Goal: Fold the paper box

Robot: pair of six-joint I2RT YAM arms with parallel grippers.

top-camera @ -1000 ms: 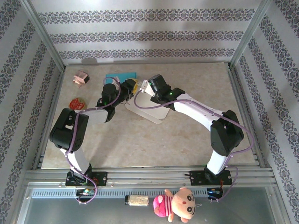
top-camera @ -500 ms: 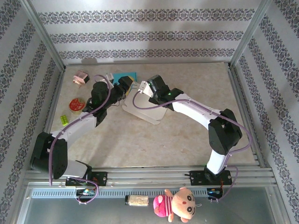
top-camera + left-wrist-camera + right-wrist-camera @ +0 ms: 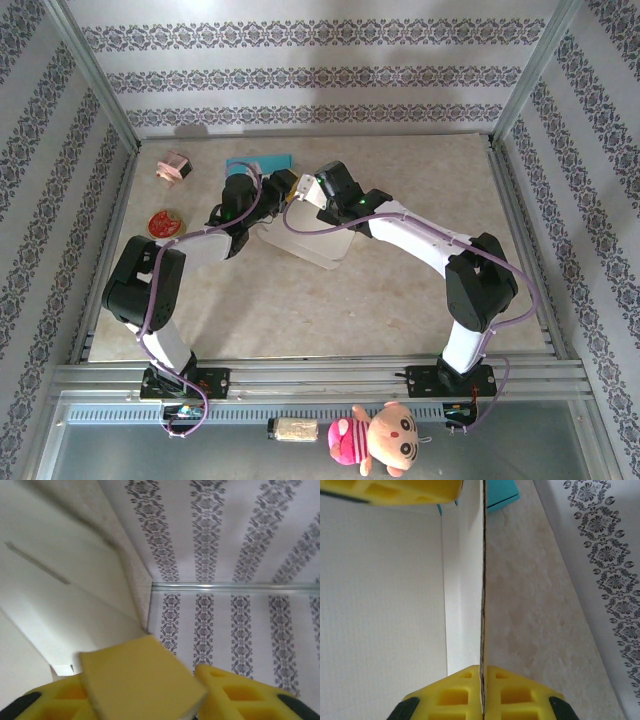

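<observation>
On the beige tabletop (image 3: 400, 300), right gripper (image 3: 482, 672) clamps the white paper box's (image 3: 315, 243) wall; left gripper's (image 3: 150, 695) state unclear; opposing pulls could tear it.

- I count one white paper box (image 3: 318, 243), a flat sheet with raised flaps.
- One turquoise flat rectangular card (image 3: 262, 162).
- One small pink blocky toy (image 3: 174, 167).
- One red round disc (image 3: 164, 223).
- One pink plush doll (image 3: 385, 438).
- One small beige cylinder (image 3: 293, 429).
- Two yellow-fingered grippers, both mine: my left gripper (image 3: 282, 181) and my right gripper (image 3: 482, 672).
</observation>
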